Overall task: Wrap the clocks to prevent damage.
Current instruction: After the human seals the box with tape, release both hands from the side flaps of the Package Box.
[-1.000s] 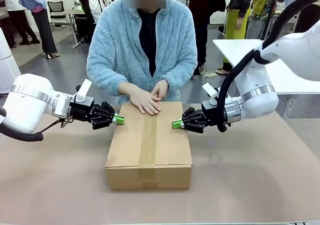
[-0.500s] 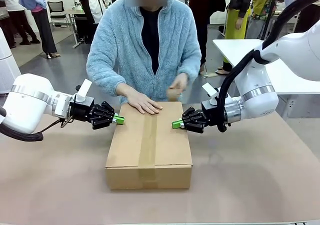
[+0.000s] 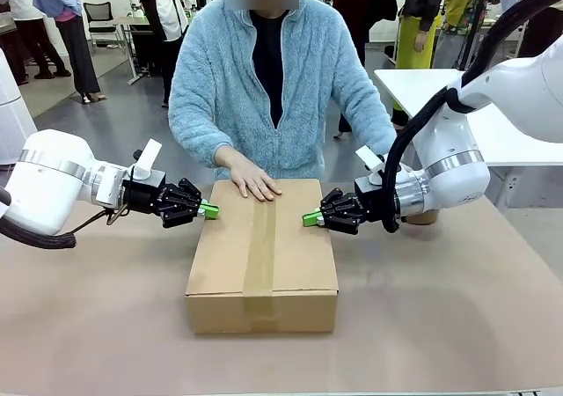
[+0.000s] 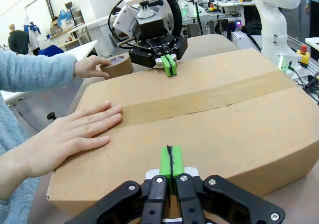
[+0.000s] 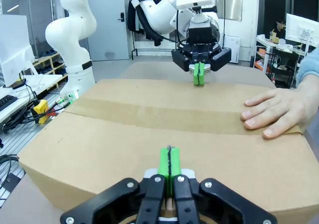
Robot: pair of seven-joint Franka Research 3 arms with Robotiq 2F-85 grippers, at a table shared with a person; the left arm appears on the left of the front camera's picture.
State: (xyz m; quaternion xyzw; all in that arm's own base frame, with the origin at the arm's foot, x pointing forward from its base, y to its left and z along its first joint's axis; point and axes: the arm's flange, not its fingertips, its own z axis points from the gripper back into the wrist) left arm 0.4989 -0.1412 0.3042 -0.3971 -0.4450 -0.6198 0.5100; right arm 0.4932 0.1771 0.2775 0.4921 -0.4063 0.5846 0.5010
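— The left claw (image 3: 209, 209) sits at the left middle of the front frame, green pads pressed together on nothing, tips just at the left edge of the cardboard box (image 3: 262, 255). See it?

— I do. And the right claw (image 3: 310, 218) mirrors it from the right of centre, pads together as well, empty, tips right at the box's right edge.

— The box lies shut in the middle of the bench (image 3: 97, 326), a strip of brown tape (image 3: 261, 251) running down the seam of its top from far edge to near edge.

— Where are the clocks, then?

— Can't say. The flaps are down and taped, so whatever is inside is hidden from where we stand.

— The person in the fluffy blue jacket (image 3: 281, 88) stands at the top centre, across the bench. One hand (image 3: 252, 183) lies flat on the far end of the box lid, fingers spread.

— The other arm goes off toward the right, behind the right arm's wrist. In the left wrist picture, upper left, that hand (image 4: 90, 67) is on a brown tape roll (image 4: 117, 64) just beside the box and just beside the right claw.

— In the right wrist picture the flat hand shows at the right edge, resting on the lid, with the left claw opposite at the top centre, pads closed.
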